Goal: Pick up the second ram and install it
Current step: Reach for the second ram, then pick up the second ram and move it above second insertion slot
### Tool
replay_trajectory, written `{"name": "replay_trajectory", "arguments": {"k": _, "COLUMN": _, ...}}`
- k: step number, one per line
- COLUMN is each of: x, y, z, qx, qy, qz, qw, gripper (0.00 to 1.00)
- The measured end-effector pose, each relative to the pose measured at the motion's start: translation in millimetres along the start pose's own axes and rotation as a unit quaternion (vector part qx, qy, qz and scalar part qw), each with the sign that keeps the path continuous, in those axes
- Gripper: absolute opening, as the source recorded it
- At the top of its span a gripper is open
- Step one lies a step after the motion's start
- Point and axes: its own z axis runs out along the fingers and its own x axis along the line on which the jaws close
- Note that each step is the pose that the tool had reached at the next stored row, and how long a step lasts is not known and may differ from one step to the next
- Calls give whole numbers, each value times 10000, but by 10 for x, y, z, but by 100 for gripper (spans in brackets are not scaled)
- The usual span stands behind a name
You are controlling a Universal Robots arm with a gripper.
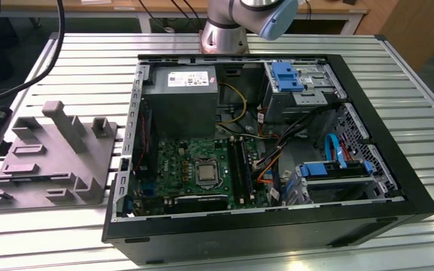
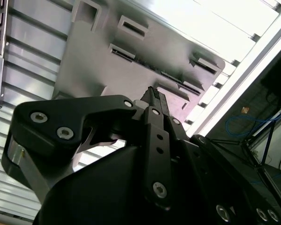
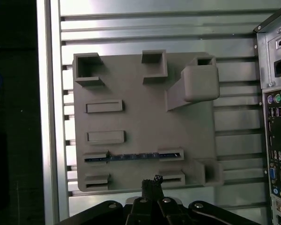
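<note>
The second ram [image 3: 131, 156] stands on its thin edge in a slot of the grey holder block [image 3: 145, 117]. The block lies flat on the metal table [image 3: 131, 33], just beside the open computer case [image 1: 368, 217]. In the first wrist view, the ram looks like a long, dark blue line. Each end sits in a little grey pocket. The end effector [image 3: 152, 180] hangs above the edge of the block that is nearest to the ram. Its two fingers are pressed together and nothing is between them. In the second wrist view, the end effector [image 2: 153, 93] points down at the same block and it is not touching it. The ram is not in its hold. The thing that matters most is how the two line up. The ram lies a little way ahead of the tips, farther in on the block. One row of empty pockets shows level with the tips in the first wrist view. The long side of the ram runs along the near edge of the block, so it goes straight across in front of the tips. The tips are not quite at the middle of the ram. They sit a bit toward the end closer to the computer case. I think the pick-up has not begun.
</note>
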Motion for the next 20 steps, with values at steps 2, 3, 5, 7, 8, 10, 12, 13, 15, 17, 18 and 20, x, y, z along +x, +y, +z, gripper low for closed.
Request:
{"name": "replay_trajectory", "arguments": {"k": 2, "x": 0, "y": 0, "z": 1, "qx": 1, "qy": 1, "qz": 0, "qw": 10000, "gripper": 10}}
{"name": "replay_trajectory", "arguments": {"k": 3, "x": 0, "y": 0, "z": 1, "qx": 1, "qy": 0, "qz": 0, "qw": 10000, "gripper": 10}}
{"name": "replay_trajectory", "arguments": {"k": 5, "x": 0, "y": 0, "z": 3, "qx": 1, "qy": 0, "qz": 0, "qw": 10000, "gripper": 10}}
{"name": "replay_trajectory", "arguments": {"k": 7, "x": 0, "y": 0, "z": 3, "qx": 1, "qy": 1, "qz": 0, "qw": 10000, "gripper": 10}}
{"name": "replay_trajectory", "arguments": {"k": 8, "x": 0, "y": 0, "z": 3, "qx": 1, "qy": 0, "qz": 0, "qw": 10000, "gripper": 10}}
{"name": "replay_trajectory", "arguments": {"k": 10, "x": 0, "y": 0, "z": 4, "qx": 0, "qy": 0, "qz": 0, "qw": 10000, "gripper": 10}}
{"name": "replay_trajectory", "arguments": {"k": 12, "x": 0, "y": 0, "z": 3, "qx": 1, "qy": 0, "qz": 0, "qw": 10000, "gripper": 10}}
{"name": "replay_trajectory", "arguments": {"k": 13, "x": 0, "y": 0, "z": 4, "qx": 1, "qy": 0, "qz": 0, "qw": 10000, "gripper": 10}}
{"name": "replay_trajectory", "arguments": {"k": 15, "x": 0, "y": 0, "z": 4, "qx": 1, "qy": 0, "qz": 0, "qw": 10000, "gripper": 10}}
{"name": "replay_trajectory", "arguments": {"k": 17, "x": 1, "y": 0, "z": 4, "qx": -1, "qy": 2, "qz": -36, "qw": 10000, "gripper": 10}}
{"name": "replay_trajectory", "arguments": {"k": 18, "x": 1, "y": 0, "z": 4, "qx": -2, "qy": 4, "qz": -87, "qw": 10000, "gripper": 10}}
{"name": "replay_trajectory", "arguments": {"k": 20, "x": 1, "y": 0, "z": 7, "qx": -9, "qy": 11, "qz": -257, "qw": 9997, "gripper": 10}}
